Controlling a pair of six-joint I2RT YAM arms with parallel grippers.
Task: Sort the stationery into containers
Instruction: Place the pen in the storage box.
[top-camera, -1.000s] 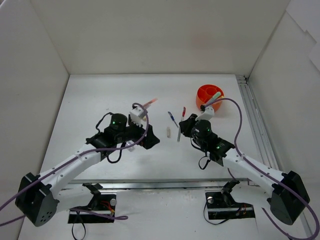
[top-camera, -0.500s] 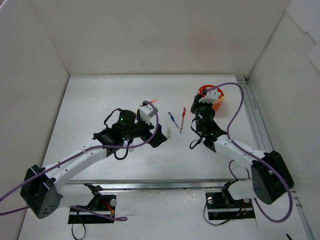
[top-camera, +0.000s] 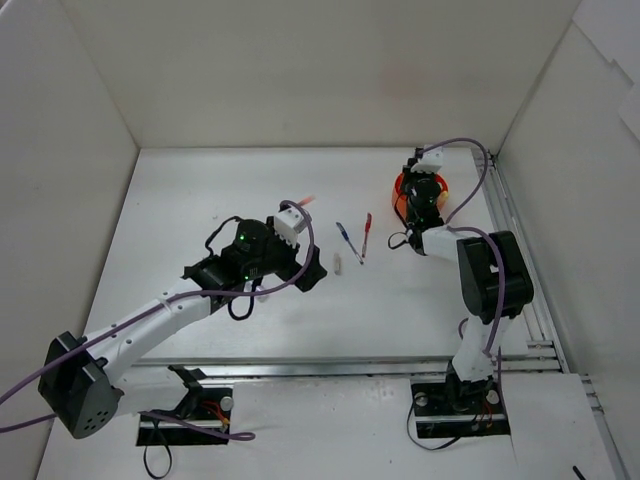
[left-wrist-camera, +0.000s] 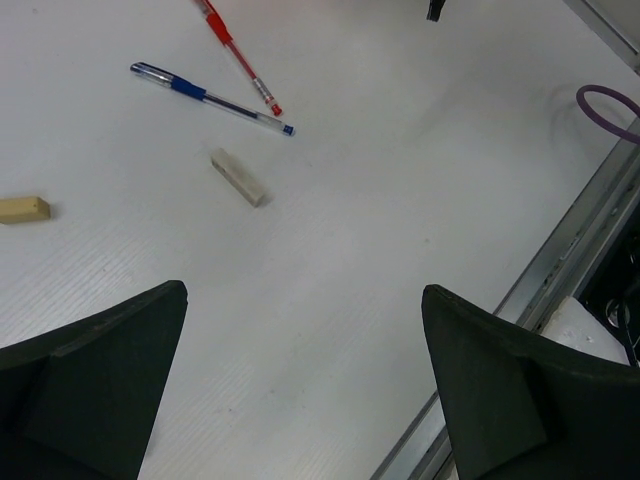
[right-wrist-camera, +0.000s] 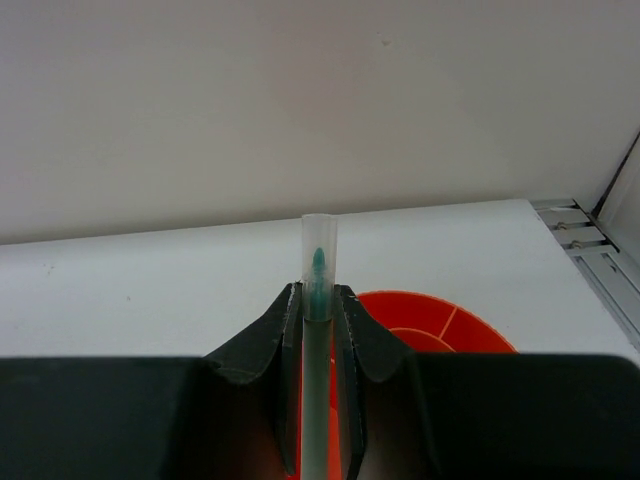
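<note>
The orange pot (top-camera: 400, 186) with inner dividers stands at the back right, partly under my right gripper (top-camera: 420, 198). In the right wrist view that gripper (right-wrist-camera: 319, 296) is shut on a pale green-tipped pen (right-wrist-camera: 319, 262) with a clear cap, upright just in front of the pot (right-wrist-camera: 445, 322). My left gripper (top-camera: 310, 250) hovers open mid-table with nothing between its fingers (left-wrist-camera: 110, 350). Ahead of it lie a blue pen (left-wrist-camera: 210, 98), a red pen (left-wrist-camera: 240, 62) and two beige stubs (left-wrist-camera: 238, 178) (left-wrist-camera: 22, 208). An orange highlighter (top-camera: 304, 201) lies behind the left gripper.
White walls enclose the table on three sides. A metal rail (top-camera: 505, 230) runs along the right edge and another (left-wrist-camera: 560, 255) along the front. Purple cables (top-camera: 470, 190) loop over both arms.
My right arm has swung back and up from mid-table to the orange pot, with the green-tipped pen still gripped. The left gripper has barely moved, still open.
</note>
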